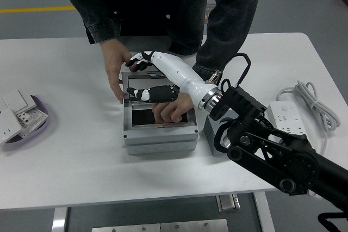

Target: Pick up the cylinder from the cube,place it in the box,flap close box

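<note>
Fingers (142, 94) of the right hand (145, 75) stood spread and grasped nothing above the far edge of the box (159, 133), the white forearm (179, 74) slanting up from the black arm (277, 153) that came in from the lower right. The upper fingers reached near the lid's (145, 81) top edge, the lower dark ones lay across the lid's inner face; whether they touched it could not be told. The lid was raised at the box's far side. The grey box sat in the middle of the white desk (76, 156), its dark opening facing up. A person (163, 4) in a dark jacket stood at the far side: one hand (115, 68) held the lid's left edge, the other (173, 108) reached down into the opening, fingertips inside the box. The cylinder could not be made out; the person's fingers covered most of the opening, so its place could not be told. A grey block (213, 134) stood just beside the box's right wall, half hidden by the arm. At the left edge lay a purple dish (39, 118) bearing white switch parts (16, 110). A white power strip (291, 126) with its coiled cord (310, 99) lay well apart on the right. The left hand was out of view.
</note>
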Action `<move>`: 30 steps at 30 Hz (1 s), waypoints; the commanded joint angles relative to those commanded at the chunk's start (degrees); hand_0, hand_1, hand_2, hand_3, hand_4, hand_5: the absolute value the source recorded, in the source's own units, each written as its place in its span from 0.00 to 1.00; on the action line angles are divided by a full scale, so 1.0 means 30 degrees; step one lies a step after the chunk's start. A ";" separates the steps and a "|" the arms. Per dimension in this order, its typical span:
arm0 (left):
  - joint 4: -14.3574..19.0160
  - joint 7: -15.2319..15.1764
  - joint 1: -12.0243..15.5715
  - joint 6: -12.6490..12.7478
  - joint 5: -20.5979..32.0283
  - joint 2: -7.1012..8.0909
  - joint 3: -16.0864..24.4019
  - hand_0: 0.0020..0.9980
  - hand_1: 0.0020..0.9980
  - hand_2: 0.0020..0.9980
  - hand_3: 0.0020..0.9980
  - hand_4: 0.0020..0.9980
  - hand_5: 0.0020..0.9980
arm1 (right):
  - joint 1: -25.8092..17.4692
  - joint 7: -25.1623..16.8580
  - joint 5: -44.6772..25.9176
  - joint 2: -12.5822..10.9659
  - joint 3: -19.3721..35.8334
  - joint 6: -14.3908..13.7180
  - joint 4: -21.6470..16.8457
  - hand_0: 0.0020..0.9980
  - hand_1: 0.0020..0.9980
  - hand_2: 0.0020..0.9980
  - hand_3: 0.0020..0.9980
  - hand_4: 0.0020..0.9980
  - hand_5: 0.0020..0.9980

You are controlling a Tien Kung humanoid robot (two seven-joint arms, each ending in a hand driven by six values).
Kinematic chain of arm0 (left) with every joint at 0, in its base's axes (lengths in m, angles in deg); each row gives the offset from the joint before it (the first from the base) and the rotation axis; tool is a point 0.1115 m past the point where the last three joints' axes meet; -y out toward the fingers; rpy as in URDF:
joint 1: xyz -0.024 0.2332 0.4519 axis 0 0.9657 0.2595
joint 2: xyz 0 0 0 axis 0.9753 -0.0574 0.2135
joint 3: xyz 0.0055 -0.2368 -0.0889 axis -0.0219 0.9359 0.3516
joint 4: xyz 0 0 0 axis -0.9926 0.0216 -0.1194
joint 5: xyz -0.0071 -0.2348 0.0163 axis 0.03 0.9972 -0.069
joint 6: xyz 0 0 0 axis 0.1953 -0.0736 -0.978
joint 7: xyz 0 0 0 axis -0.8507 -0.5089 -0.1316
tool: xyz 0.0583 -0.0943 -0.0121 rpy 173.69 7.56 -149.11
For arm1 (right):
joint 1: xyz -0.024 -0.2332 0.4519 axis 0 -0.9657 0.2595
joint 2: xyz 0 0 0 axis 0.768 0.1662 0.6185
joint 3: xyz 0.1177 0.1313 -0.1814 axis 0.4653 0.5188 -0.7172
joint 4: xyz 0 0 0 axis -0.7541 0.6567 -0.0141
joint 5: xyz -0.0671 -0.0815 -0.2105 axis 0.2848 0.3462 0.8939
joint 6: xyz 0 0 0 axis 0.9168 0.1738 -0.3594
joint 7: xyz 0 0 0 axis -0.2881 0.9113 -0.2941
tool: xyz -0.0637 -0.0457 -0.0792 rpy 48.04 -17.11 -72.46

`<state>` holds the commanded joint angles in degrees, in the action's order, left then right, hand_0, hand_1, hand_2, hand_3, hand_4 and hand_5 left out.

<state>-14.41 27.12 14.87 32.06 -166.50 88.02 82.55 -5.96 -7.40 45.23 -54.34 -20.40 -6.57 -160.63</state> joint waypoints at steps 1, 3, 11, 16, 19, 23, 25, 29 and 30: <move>0.0000 0.0004 -0.0007 0.0000 -0.0014 0.0006 0.0014 0.58 0.61 0.61 0.65 0.66 0.14 | 0.0080 -0.0002 0.0066 0.0061 0.0079 0.0010 0.0161 0.71 0.64 0.64 0.69 0.76 0.27; 0.0000 0.0011 -0.0020 -0.0005 -0.0053 0.0009 0.0045 0.58 0.61 0.61 0.65 0.66 0.14 | 0.0255 -0.0037 0.0135 0.0177 0.0186 0.0007 0.0514 0.72 0.64 0.65 0.68 0.75 0.27; 0.0000 0.0003 -0.0130 -0.0050 -0.0250 -0.0035 0.0164 0.58 0.62 0.61 0.65 0.66 0.15 | 0.1712 -0.0549 -0.0251 0.0626 -0.0176 -0.0236 0.3438 0.72 0.64 0.65 0.69 0.75 0.27; 0.0000 -0.0008 -0.0191 -0.0060 -0.0320 -0.0035 0.0205 0.58 0.61 0.61 0.65 0.66 0.15 | 0.2209 -0.0957 -0.0886 0.0558 -0.0774 -0.0484 0.5305 0.72 0.64 0.64 0.69 0.75 0.28; 0.0000 -0.0003 -0.0185 -0.0070 -0.0348 -0.0057 0.0227 0.58 0.61 0.61 0.65 0.66 0.15 | 0.2155 -0.1097 -0.1113 0.0410 -0.1017 -0.0584 0.5804 0.72 0.64 0.64 0.69 0.75 0.28; 0.0000 -0.0012 -0.0155 -0.0077 -0.0319 -0.0093 0.0222 0.58 0.61 0.61 0.65 0.65 0.14 | 0.1855 -0.1169 -0.1159 0.0078 -0.1220 -0.0675 0.5932 0.72 0.64 0.64 0.68 0.75 0.28; 0.0000 -0.0009 -0.0132 -0.0077 -0.0309 -0.0104 0.0234 0.58 0.61 0.61 0.65 0.65 0.14 | 0.1661 -0.1163 -0.1098 -0.0110 -0.1241 -0.0695 0.5747 0.72 0.64 0.64 0.68 0.75 0.28; 0.0000 -0.0016 -0.0107 -0.0069 -0.0304 -0.0113 0.0268 0.58 0.61 0.61 0.65 0.65 0.14 | 0.1253 -0.1119 -0.0882 -0.0497 -0.1177 -0.0724 0.5040 0.72 0.64 0.63 0.68 0.74 0.28; 0.0000 -0.0021 -0.0106 -0.0069 -0.0304 -0.0118 0.0270 0.58 0.61 0.61 0.65 0.65 0.14 | 0.1137 -0.1109 -0.0834 -0.0608 -0.1159 -0.0737 0.4817 0.72 0.64 0.63 0.68 0.74 0.28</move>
<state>-14.41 27.05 14.56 31.86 -167.41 87.66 83.36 -2.55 -10.73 42.73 -56.16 -23.87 -8.78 -146.18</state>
